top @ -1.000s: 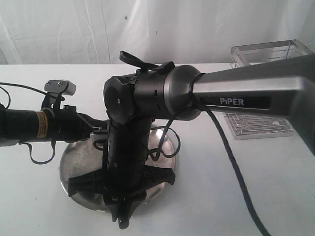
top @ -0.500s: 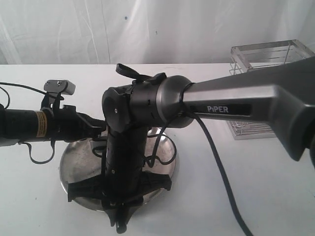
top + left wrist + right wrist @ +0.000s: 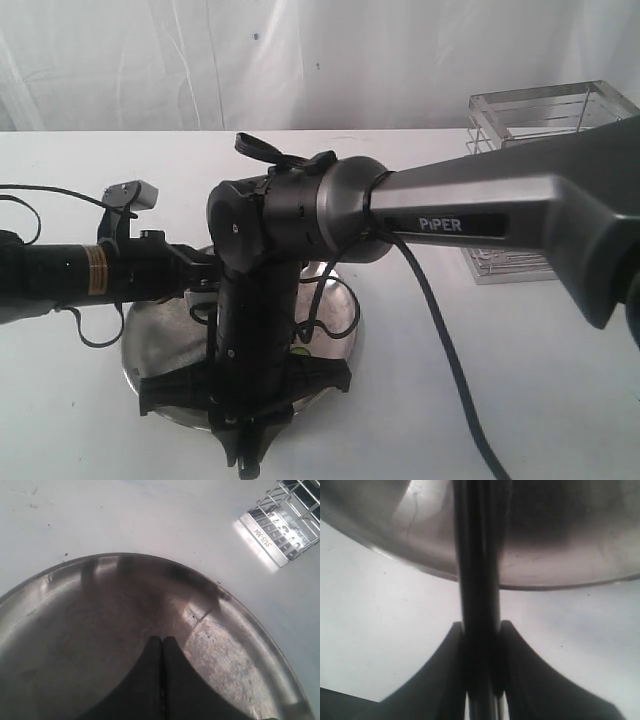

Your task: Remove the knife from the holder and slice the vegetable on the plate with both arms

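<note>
Right gripper (image 3: 481, 624) is clamped on the knife (image 3: 477, 555), its two black fingers pressed against either side of the slim dark shaft. The knife's long axis runs in line with the fingers, straight out past their tips, across the low rim and over the plate (image 3: 560, 555); its far end runs out of frame, so the tip cannot be seen. The plate is round, shallow, dull steel with scuffs and smeared reflections. Left gripper (image 3: 162, 639) hangs over the plate's middle with its fingers pressed flat together, nothing between them. Behind and to the right on the white table (image 3: 520, 380) stands the holder (image 3: 545, 110), a boxy chrome wire basket with a flat rim; its metal base carries a stamp that appears to read SUS-304. The right arm's grey link (image 3: 470, 215) is marked PiPER; the left arm (image 3: 60, 272) bears a yellow label, unreadable.
</note>
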`<state>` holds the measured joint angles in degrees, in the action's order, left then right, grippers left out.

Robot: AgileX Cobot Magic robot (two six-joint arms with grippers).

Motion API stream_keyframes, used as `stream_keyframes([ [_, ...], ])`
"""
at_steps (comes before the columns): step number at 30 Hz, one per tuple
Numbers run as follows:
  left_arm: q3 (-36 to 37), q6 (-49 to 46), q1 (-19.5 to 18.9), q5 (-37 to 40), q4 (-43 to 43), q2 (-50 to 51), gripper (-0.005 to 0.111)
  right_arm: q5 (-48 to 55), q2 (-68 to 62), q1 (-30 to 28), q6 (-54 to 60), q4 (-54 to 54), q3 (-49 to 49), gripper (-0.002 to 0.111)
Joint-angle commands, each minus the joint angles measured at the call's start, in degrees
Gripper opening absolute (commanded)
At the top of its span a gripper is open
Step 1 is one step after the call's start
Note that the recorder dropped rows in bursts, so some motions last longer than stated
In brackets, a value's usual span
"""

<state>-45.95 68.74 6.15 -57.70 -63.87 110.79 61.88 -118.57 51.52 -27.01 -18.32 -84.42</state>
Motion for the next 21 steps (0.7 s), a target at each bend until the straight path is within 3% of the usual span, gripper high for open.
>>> stream_keyframes([
  [1,-0.17,-0.56,0.37,-4.59,-0.49,1.65,0.0,-1.25,0.41,0.04,-0.18,-0.04,-0.04,0.0],
  [7,-1.23,0.06,0.37,-6.97,-1.05,1.79,0.0,-1.25,0.41,0.04,-0.18,-0.12,-0.04,0.0],
  [14,-1.23,2.31,0.37,2.12,-4.87,1.89,0.0,-1.85,0.41,0.04,-0.18,-0.06,-0.04,0.0],
  [21,-1.23,4.66,0.37,3.38,-5.71,1.89,0.0,-1.85,0.41,0.04,-0.18,-0.06,-0.04,0.0],
])
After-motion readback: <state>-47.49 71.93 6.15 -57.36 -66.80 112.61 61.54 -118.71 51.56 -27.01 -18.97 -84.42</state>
